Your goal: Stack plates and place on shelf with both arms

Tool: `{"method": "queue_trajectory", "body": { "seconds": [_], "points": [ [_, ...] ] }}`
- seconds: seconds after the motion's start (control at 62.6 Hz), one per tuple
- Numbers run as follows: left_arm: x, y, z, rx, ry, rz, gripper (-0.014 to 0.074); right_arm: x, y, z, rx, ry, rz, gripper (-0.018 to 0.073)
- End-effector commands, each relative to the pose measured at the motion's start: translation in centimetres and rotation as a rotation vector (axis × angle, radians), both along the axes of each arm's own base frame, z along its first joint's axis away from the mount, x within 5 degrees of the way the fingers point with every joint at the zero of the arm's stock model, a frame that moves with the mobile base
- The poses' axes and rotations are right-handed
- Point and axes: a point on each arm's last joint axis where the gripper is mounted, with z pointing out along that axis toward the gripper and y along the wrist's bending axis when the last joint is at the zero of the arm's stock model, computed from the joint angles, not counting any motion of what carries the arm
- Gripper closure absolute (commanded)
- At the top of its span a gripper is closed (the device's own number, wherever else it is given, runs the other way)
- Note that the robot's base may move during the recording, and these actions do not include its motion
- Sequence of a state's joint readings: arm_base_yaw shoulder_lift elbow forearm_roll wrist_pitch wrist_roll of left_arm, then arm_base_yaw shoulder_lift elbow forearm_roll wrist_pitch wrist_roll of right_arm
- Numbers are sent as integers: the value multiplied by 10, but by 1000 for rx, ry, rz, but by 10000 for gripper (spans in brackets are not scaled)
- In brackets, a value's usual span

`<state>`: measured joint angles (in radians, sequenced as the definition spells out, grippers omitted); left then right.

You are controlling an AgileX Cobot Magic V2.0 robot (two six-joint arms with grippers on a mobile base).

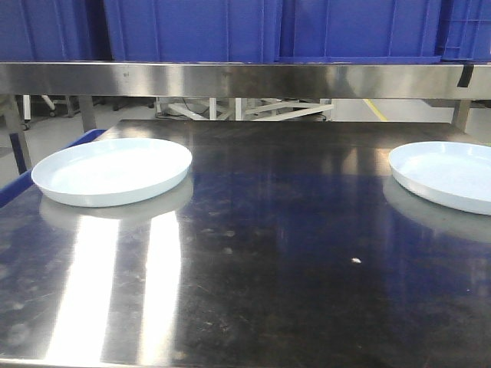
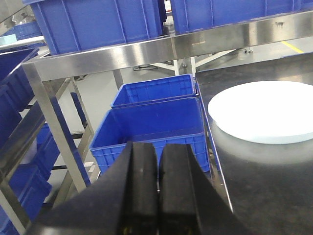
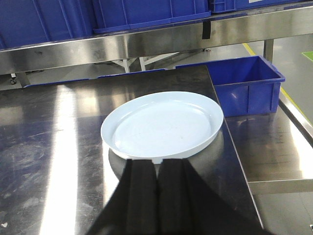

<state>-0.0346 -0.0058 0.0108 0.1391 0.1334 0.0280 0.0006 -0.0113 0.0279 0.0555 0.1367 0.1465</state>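
Two pale blue-white plates lie apart on the steel table. The left plate (image 1: pixel 112 170) sits near the table's left edge and also shows in the left wrist view (image 2: pixel 264 111). The right plate (image 1: pixel 449 175) is cut off by the frame's right edge and shows whole in the right wrist view (image 3: pixel 163 124). My left gripper (image 2: pixel 159 147) is shut and empty, held off the table's left side, short of the left plate. My right gripper (image 3: pixel 156 162) is shut and empty, just in front of the right plate's near rim. Neither gripper shows in the front view.
A steel shelf (image 1: pixel 245 79) spans the back above the table, carrying blue crates (image 1: pixel 268 29). Open blue bins (image 2: pixel 151 125) stand on the floor left of the table, beside a steel rack leg (image 2: pixel 54 122). Another blue bin (image 3: pixel 247 83) sits right of the table.
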Motion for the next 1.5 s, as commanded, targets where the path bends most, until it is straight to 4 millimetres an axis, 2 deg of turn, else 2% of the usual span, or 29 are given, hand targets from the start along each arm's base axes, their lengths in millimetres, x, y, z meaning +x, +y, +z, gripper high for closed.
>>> {"method": "queue_trajectory", "body": {
  "seconds": [0.0, 0.08, 0.16, 0.256, 0.479, 0.559, 0.671, 0.831, 1.486],
  "points": [
    [0, -1, 2, 6, -81, -12, 508, -2, -1, 15, -9, -133, -11, 503],
    [0, -1, 7, -37, -80, -14, 508, -2, -1, 15, -9, -133, -11, 503],
    [3, -2, 23, -122, -76, -16, 508, -2, -1, 15, -9, -133, -11, 503],
    [10, -3, 53, -186, -13, -17, 508, -2, -1, 15, -9, -133, -11, 503],
    [41, -5, 151, -181, 169, -16, 508, -2, -1, 15, -9, -133, -11, 503],
    [55, -6, 177, -175, 201, -15, 508, -2, -1, 15, -9, -133, -11, 503],
    [72, -7, 199, -164, 238, -16, 508, -2, -1, 15, -9, -133, -11, 503],
    [85, -7, 203, -145, 265, -17, 508, -2, -1, 15, -9, -133, -11, 503],
    [84, -8, 200, -162, 296, -24, 508, -2, -1, 15, -9, -133, -11, 503]
  ]
}}
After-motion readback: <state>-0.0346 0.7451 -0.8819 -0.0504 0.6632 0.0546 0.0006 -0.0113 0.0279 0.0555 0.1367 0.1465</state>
